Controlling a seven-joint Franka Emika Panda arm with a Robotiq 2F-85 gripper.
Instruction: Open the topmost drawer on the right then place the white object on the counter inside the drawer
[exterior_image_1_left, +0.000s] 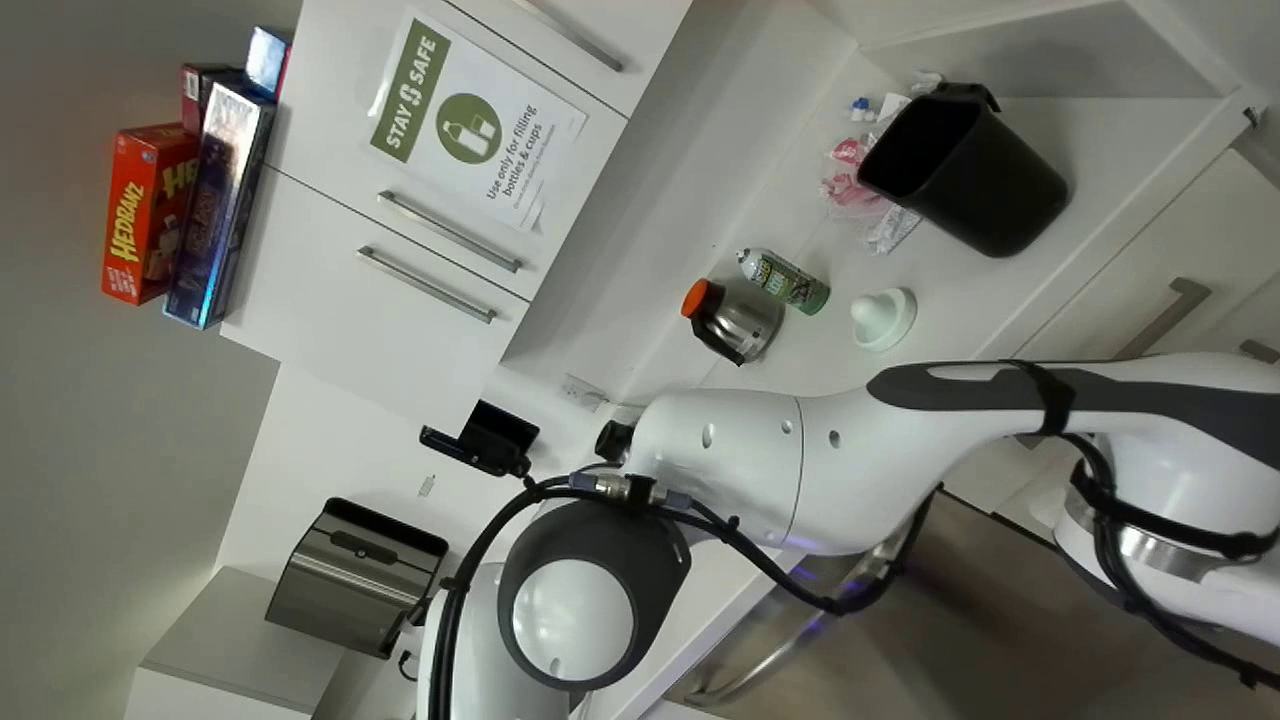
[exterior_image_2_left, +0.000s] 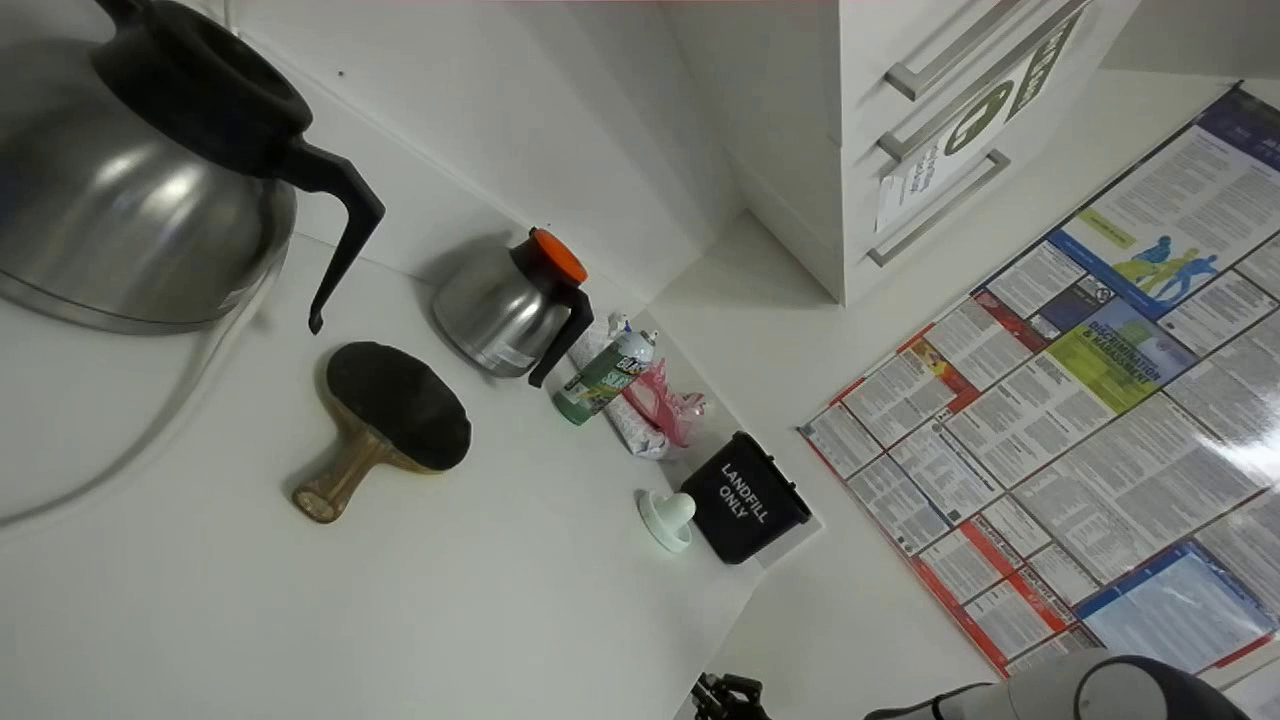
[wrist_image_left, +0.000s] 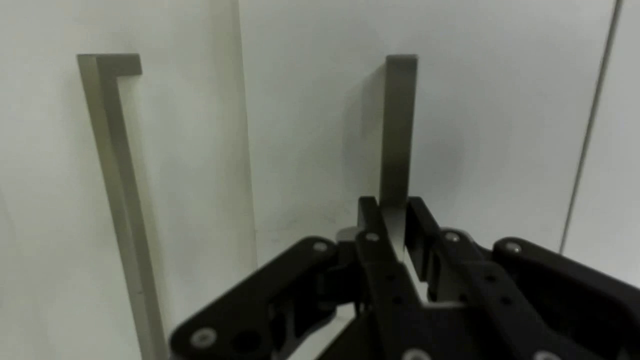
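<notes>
At the bar handle (wrist_image_left: 398, 130): the gripper (wrist_image_left: 394, 215) is clenched on the slim silver bar, its fingers (wrist_image_left: 370, 220) against either side.
Drawer (wrist_image_left: 315, 125): flat white front bearing that handle; it is still all but shut.
Neighbouring front (wrist_image_left: 190, 210): left of the drawer in the wrist view, white too, with a like handle (wrist_image_left: 122, 190).
Arm (exterior_image_1_left: 720, 460): crosses in front of the counter (exterior_image_1_left: 960, 300) in an exterior view, hiding part of it.
White object (exterior_image_1_left: 884, 318): on the counter, a rounded knob on a wide round base, well apart from the gripper.
Spray can (exterior_image_1_left: 788, 283): green-labelled, near the white object.
Bin (exterior_image_2_left: 745, 500): black, lettered LANDFILL ONLY, near but apart from the white object.
Pink and white wrapping (exterior_image_1_left: 848, 185): crumpled, just beside the bin.
Carafe (exterior_image_1_left: 750, 317): steel with an orange lid, just beside the spray can.
Paddle (exterior_image_2_left: 398, 400): dark face, wooden grip, lying on the counter near a larger steel carafe (exterior_image_2_left: 140, 220) in an exterior view.
Wall cabinets (exterior_image_1_left: 320, 290): white, with silver handles (exterior_image_1_left: 450, 231) and a posted STAY SAFE sign (exterior_image_1_left: 480, 120).
Game boxes (exterior_image_1_left: 145, 215): atop the cabinets, a red one lettered HEDBANZ.
</notes>
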